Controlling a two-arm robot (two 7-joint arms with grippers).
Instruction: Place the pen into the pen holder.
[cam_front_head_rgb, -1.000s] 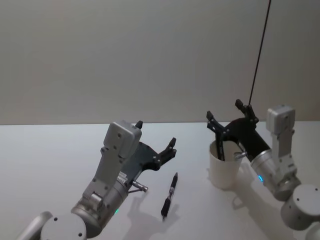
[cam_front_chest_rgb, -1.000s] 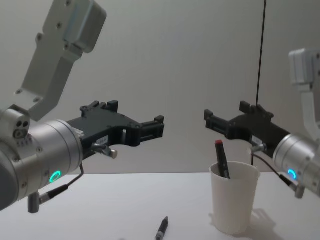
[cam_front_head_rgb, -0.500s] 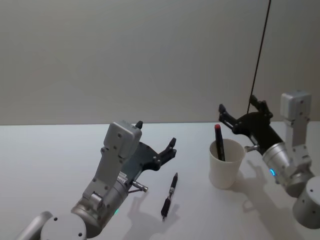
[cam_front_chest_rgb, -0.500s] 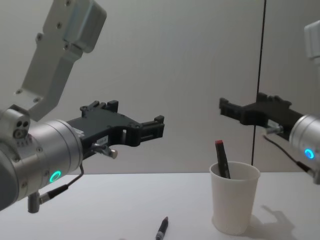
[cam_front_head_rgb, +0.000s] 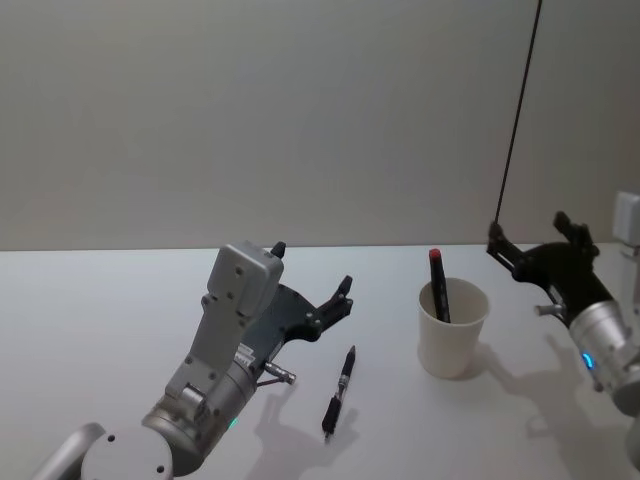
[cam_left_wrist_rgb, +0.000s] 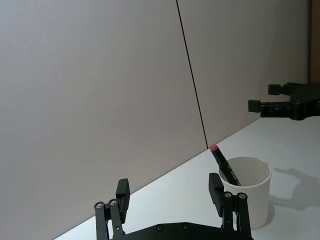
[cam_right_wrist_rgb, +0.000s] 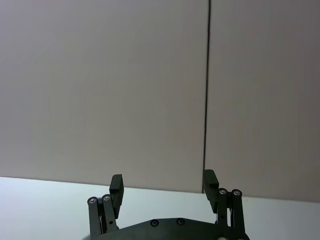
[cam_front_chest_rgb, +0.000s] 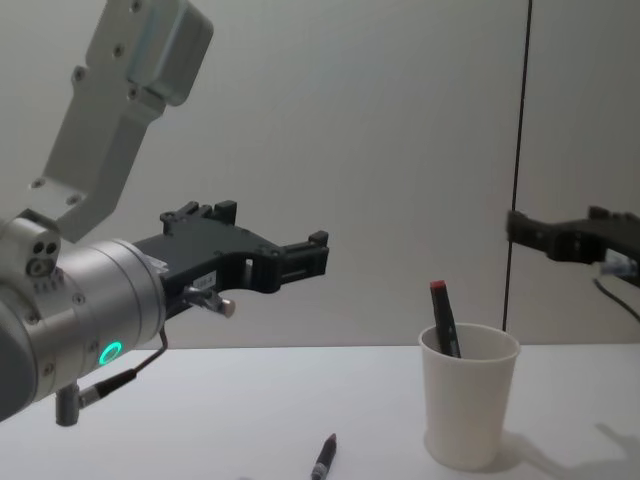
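- The white tabletop (cam_front_head_rgb: 90, 330) runs back to a plain wall at its far edge.
- The left claw (cam_front_head_rgb: 312, 268) hangs above the tabletop left of centre, jaws wide, holding nothing.
- The right claw (cam_front_head_rgb: 528, 230) hovers toward the right edge, jaws wide and empty.
- The pen holder (cam_front_head_rgb: 452, 340) stands upright right of centre, apart from the right claw.
- A red-capped pen (cam_front_head_rgb: 438, 285) leans inside it, cap above the rim.
- A black pen (cam_front_head_rgb: 340, 388) lies flat near the centre, apart from the pen holder.

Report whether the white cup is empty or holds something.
Not empty. The white cup stands upright with a red-capped pen leaning inside it, its cap poking above the rim.
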